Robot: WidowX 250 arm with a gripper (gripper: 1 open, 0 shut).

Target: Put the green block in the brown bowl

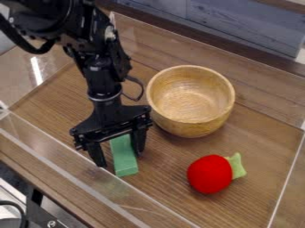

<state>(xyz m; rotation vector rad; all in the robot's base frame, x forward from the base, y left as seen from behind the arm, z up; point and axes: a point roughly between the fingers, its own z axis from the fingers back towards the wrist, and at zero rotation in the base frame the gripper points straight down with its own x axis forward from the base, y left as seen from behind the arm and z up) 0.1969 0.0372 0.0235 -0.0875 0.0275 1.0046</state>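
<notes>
Wooden tabletop point(276, 134) beneath; left of the brown bowl point(192, 100), toward the viewer, the green block point(124, 155) lies lengthwise between the spread fingers of the claw point(116, 157) (seemingly ungripped).

Green block point(125, 158) (low); gripper point(112, 142) astride

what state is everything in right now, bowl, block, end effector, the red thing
end effector: open, lowered over the block, a finger on either side
block: lying flat on the table, partly hidden by the end effector, not in the bowl
bowl: upright, empty
red thing: resting on the table, its pale green piece pointing away from the block
</notes>
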